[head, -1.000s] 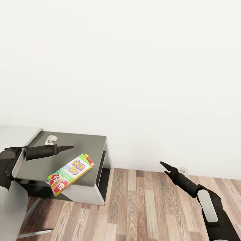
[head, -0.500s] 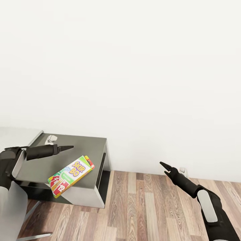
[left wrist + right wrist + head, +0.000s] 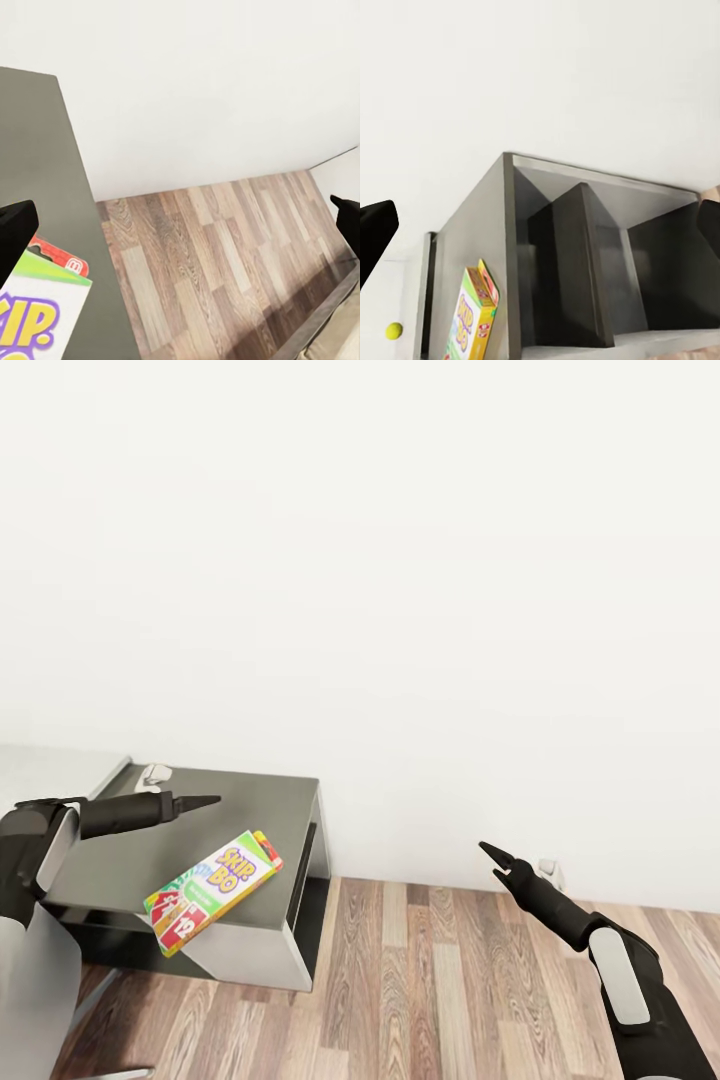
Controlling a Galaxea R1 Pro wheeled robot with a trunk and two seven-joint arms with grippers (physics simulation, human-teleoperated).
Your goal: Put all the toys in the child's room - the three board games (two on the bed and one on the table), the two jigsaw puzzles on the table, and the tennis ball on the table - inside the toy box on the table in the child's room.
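Observation:
A white and green board game (image 3: 213,890) with a red banner lies flat on the dark grey cabinet top (image 3: 250,810), near its front edge. It also shows in the left wrist view (image 3: 34,319) and the right wrist view (image 3: 471,321). My left gripper (image 3: 205,800) hovers above the cabinet top behind the game, apart from it, open and empty (image 3: 180,221). My right gripper (image 3: 497,857) hangs over the wood floor to the right of the cabinet, open and empty (image 3: 540,221). The tennis ball (image 3: 394,330) rests on the pale table top (image 3: 390,292) beyond the cabinet.
The pale grey table (image 3: 40,760) joins the cabinet on the left. The cabinet's side has open dark compartments (image 3: 585,277). A small white part of my left arm shows over the cabinet's back. A white wall (image 3: 400,610) stands behind, with wood-plank floor (image 3: 420,980) on the right.
The whole picture has slid slightly downward, so the camera has moved. Both arms keep the same pose, and the board game lies where it was on the cabinet.

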